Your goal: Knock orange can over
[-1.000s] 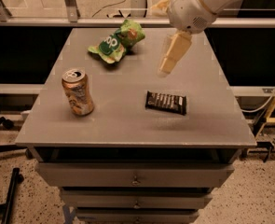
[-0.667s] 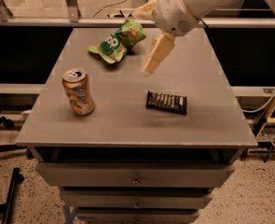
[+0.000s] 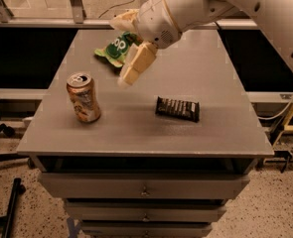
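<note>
Movement shows mainly in the arm (image 3: 245,4): a second ago its gripper (image 3: 132,69) hung over the upper right part of the counter (image 3: 220,133), above the candy bar (image 3: 177,109). Now it has swung left and lower in the frame, toward the middle of the counter. It sits up and to the right of the orange can (image 3: 83,97), near it but clearly apart. The can stands upright at the left side of the counter, in the same spot as before, silver top up. The candy bar lies flat right of centre and has not shifted. The green snack bag (image 3: 113,47) stays at the upper middle of the counter.

The gripper's pale tip is smeared, and the gripper is fully open. Its wrist now covers the right part of the snack bag, which was in full view a second ago. The arm runs out of the frame at the top and at the right edge. The can's pale markings are too small to read. The drawers (image 3: 143,188) under the counter are cut off at the bottom edge.
</note>
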Robot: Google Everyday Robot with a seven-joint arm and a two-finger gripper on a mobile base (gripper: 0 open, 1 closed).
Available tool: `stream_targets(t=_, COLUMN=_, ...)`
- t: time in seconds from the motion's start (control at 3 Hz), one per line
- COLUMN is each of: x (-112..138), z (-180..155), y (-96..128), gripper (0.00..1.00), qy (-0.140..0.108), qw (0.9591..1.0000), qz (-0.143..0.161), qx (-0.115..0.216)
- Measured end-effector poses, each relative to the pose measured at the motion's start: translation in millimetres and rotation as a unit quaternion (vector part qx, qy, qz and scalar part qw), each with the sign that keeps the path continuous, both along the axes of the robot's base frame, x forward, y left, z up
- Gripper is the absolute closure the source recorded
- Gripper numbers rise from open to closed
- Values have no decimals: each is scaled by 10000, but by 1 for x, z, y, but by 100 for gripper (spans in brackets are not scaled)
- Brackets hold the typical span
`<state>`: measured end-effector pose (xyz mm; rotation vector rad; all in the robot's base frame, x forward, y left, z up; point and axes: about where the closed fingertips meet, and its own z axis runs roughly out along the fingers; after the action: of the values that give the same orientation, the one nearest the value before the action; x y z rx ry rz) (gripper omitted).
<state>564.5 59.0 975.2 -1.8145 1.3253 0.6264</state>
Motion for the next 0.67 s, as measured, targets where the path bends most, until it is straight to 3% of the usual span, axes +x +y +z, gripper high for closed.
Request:
stream_targets(t=0.33, x=0, z=0, y=0, gripper=0, qy=0, qw=10000, qz=0, qx=0)
stream_targets(t=0.67, x=-1, z=-15, y=14, gripper=0, qy=251, qw=9991, qz=216, qx=254)
